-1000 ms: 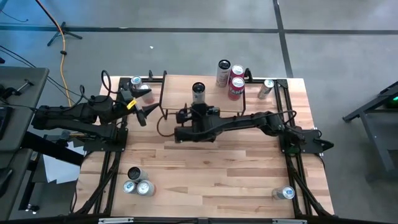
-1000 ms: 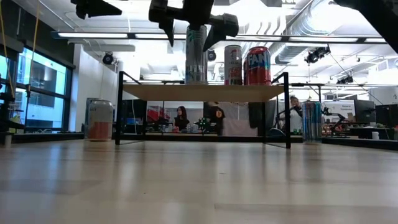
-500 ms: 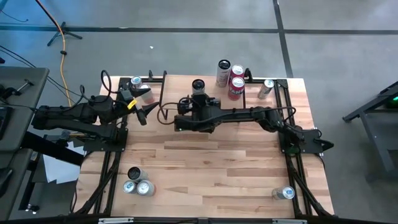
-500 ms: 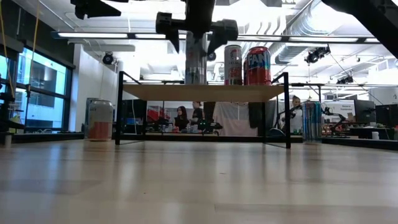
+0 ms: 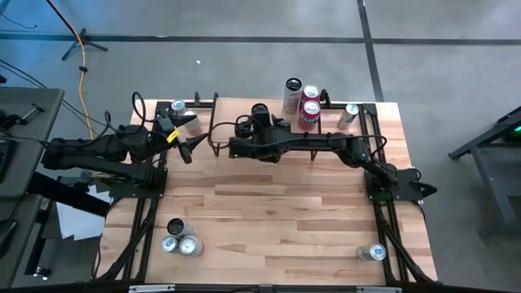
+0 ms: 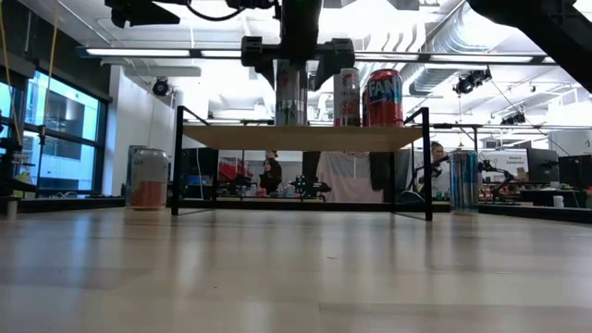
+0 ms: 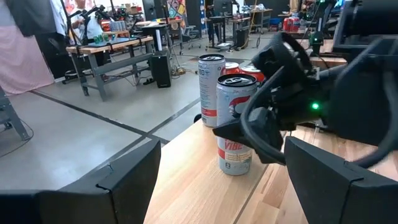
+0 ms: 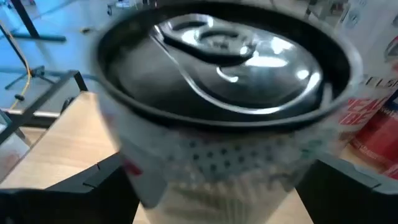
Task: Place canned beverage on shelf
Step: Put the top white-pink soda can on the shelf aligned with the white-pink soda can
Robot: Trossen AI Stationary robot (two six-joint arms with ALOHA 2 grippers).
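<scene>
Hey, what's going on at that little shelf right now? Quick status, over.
Right tool closing on tall silver can, can standing on shelf. Left tool open, waiting at table's left. Three cans close beside it on the shelf; mind them.

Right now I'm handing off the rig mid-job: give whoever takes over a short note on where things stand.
Right gripper: closing around a tall can, upright over the shelf; its base looks at or just above the plank.
Left gripper: open, empty, waiting at the table's left rear.
Done: three other cans already stand on the shelf.
To do: release this can, back off, then fetch the other cans on the table.
</scene>
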